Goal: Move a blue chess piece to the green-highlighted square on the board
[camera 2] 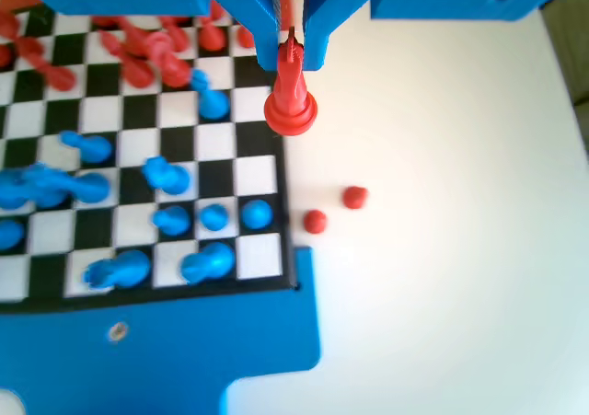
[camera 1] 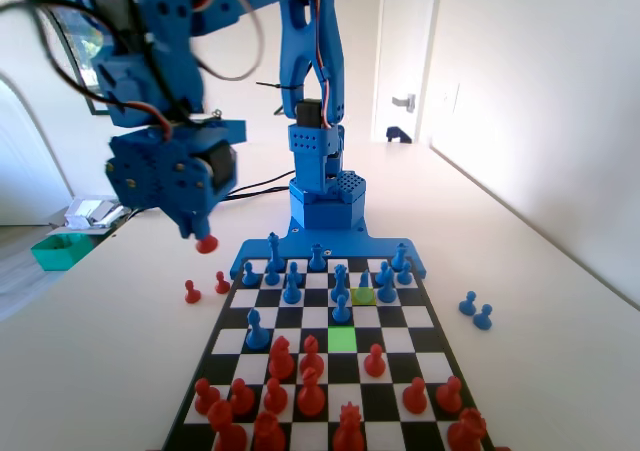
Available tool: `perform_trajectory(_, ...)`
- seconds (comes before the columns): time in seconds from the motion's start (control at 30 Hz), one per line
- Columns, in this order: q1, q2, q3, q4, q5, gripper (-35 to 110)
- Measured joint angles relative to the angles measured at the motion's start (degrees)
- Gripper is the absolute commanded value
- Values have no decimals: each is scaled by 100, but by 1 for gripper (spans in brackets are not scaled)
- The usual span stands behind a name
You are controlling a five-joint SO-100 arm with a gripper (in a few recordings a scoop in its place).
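Gripper [camera 2: 291, 51] clamps a red pawn [camera 2: 291, 102], well apart from the blue chess piece [camera 1: 342, 309].

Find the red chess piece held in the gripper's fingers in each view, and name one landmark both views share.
Fixed view: the red piece hangs under the gripper, upper left, above the table left of the board.
Wrist view: the red piece is top centre, over the board's edge.
Shared landmark: two red pawns on the table beside the board.

Blue pawn [camera 1: 342, 309] upright beside (behind) green square [camera 1: 342, 338]
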Motion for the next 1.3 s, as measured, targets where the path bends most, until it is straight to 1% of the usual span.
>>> perform_trajectory(0.13,316,-62,0,-396,44,1)
perform_trajectory(0.33,378,-492,378,-1266,202,1)
perform_trajectory(0.53,439,-809,1178,-2593,149,1)
perform_trajectory(0.73,492,-993,1837,-3524,-35,1)
perform_trajectory(0.83,492,-1099,1969,-3841,-123,1)
perform_trajectory(1.03,492,-1248,2030,-4096,-149,1)
perform_trajectory(1.17,457,-1310,2118,-4289,-149,6)
perform_trajectory(1.3,422,-1389,2162,-4553,-105,8)
